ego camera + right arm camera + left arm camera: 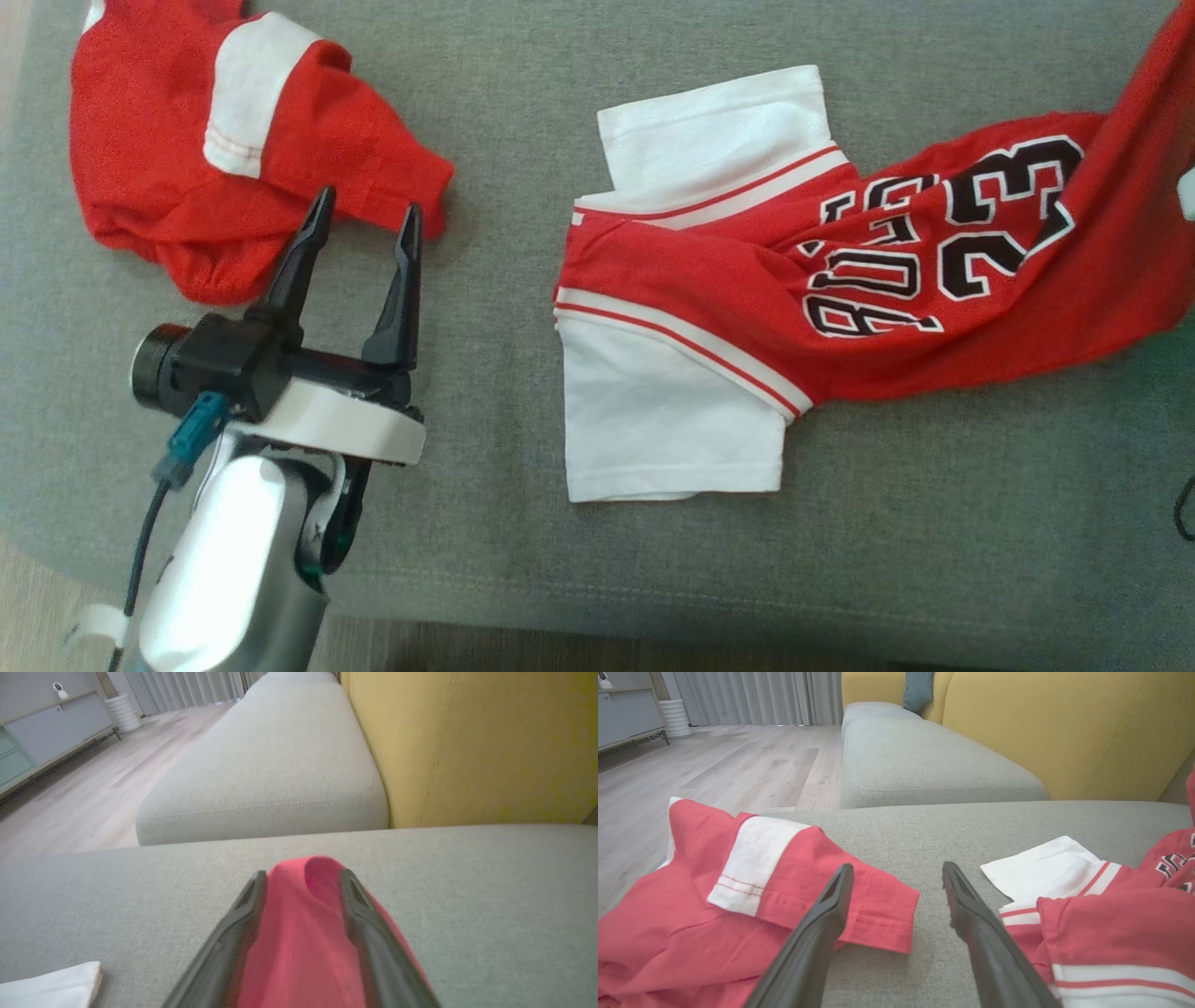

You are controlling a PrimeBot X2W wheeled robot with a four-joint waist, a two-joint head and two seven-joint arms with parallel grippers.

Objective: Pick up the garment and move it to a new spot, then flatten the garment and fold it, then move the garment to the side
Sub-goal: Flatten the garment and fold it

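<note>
Two garments lie on the grey cushion (504, 560): a crumpled red shirt (168, 159) at the left and the numbered jersey (840, 280), stretched toward the right. Red cloth, likely the jersey's edge, sits between the right gripper's (303, 873) fingers, which stand partly apart; whether they pinch it I cannot tell. The left gripper (368, 201) hangs wide open beside the shirt. To do this step well, lower the jersey flat before letting go, with its white sleeves spread.

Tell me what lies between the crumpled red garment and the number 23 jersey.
Mostly bare grey cushion, as the head view shows. The left gripper, open, stands at the edge of the crumpled red garment, apart from the number 23 jersey.
</note>
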